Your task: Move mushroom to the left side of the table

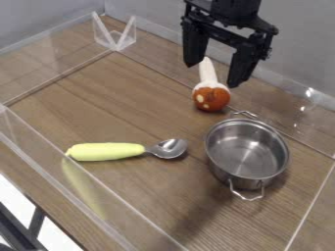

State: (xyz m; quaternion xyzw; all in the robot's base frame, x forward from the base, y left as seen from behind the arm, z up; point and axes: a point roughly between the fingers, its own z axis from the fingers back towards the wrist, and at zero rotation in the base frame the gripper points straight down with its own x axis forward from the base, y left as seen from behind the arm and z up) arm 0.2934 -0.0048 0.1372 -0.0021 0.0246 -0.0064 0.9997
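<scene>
The mushroom (210, 92) lies on its side on the wooden table (118, 108), its reddish-brown cap toward the camera and its pale stem pointing away, up between the gripper's fingers. My black gripper (218, 71) hangs straight above it, pointing down. Its jaws stand open, one finger on each side of the stem, with nothing gripped. The fingertips end just above the cap.
A steel pot (248, 151) with two handles stands right in front of the mushroom. A spoon with a yellow handle (124, 151) lies to the left of the pot. Low clear acrylic walls (53, 59) edge the tabletop.
</scene>
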